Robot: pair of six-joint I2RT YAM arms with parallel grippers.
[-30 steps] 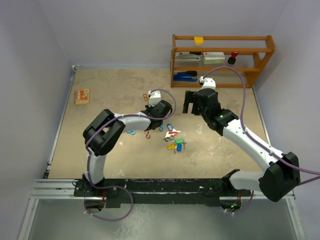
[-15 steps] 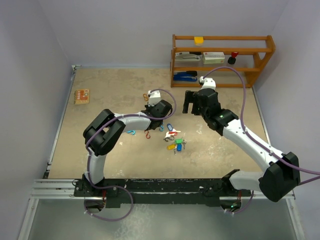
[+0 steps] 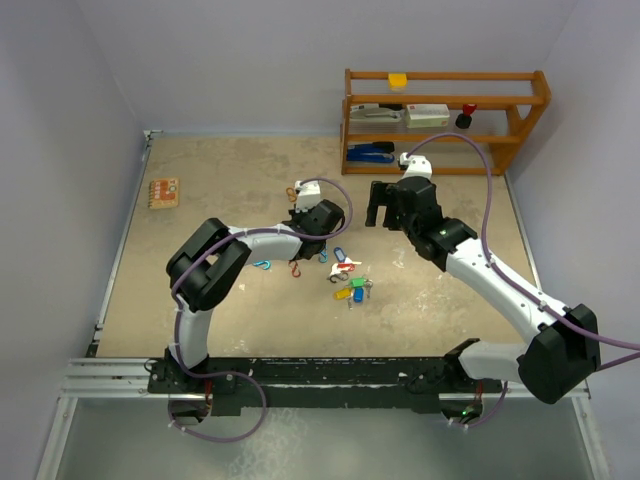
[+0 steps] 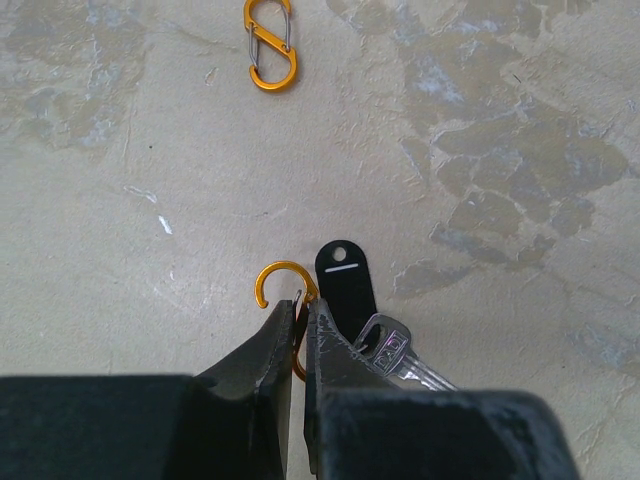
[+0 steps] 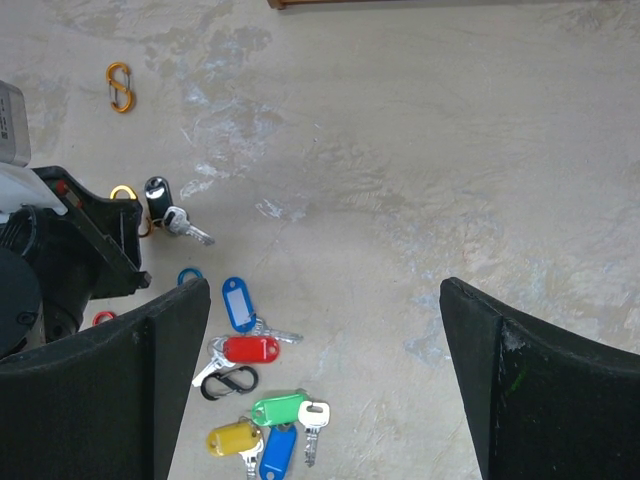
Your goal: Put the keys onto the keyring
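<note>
The left gripper is closed on an orange clip, whose hook protrudes at 11 o'clock. A black-headed key lies just beside the fingertips at 1 o'clock. A second orange clip lies well apart at 12 o'clock. The right gripper is spread wide and holds nothing. In its wrist view, the remaining coloured keys are clustered on the table at 7 o'clock.

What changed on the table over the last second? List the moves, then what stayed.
The open right gripper stayed where it was in the top view, grasping nothing. The left gripper stayed shut on the orange clip, with the black-tagged key beside it. The loose keys and the second orange clip did not move.
</note>
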